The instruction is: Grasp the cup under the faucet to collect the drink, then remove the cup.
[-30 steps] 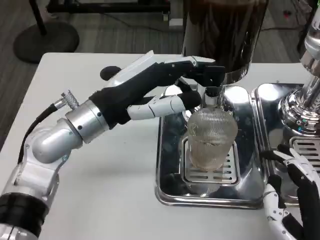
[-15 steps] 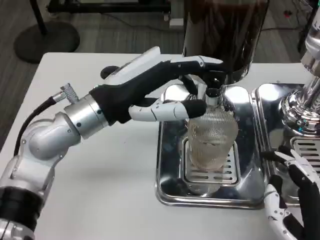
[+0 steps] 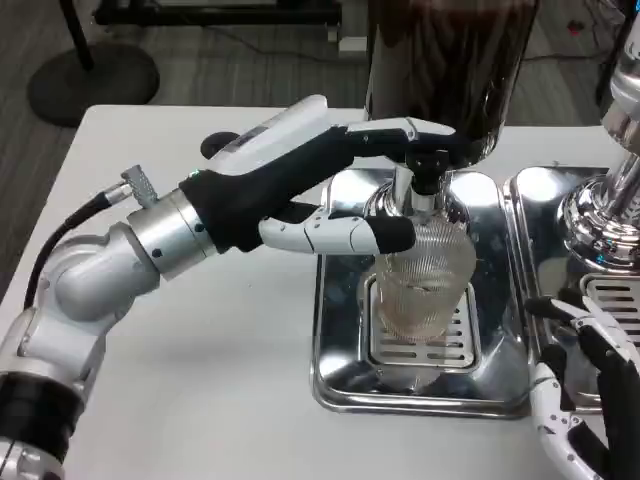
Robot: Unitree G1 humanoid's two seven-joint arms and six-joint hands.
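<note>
A clear ribbed cup [image 3: 425, 285] stands upright on the slotted grate of the steel drip tray [image 3: 340, 370], right under the black faucet [image 3: 425, 180] of the dark drink dispenser [image 3: 450, 60]. My left hand [image 3: 320, 175] reaches in from the left. Its upper fingers [image 3: 420, 130] lie stretched over the top of the faucet's black lever. Its thumb [image 3: 345, 235] lies across the cup's upper left side, and I cannot tell whether it touches. The hand holds nothing. My right hand [image 3: 585, 400] rests low at the right, fingers spread, holding nothing.
A second steel tray [image 3: 545, 190] with a chrome dispenser base [image 3: 600, 215] stands to the right of the first. A small black disc [image 3: 215, 145] lies on the white table [image 3: 200, 380] behind my left hand. The table's left side is bare.
My left hand has moved right and a little up: its upper fingers now reach over the faucet lever, and its thumb has slid across the cup's upper left. Cup and right hand stay put.
</note>
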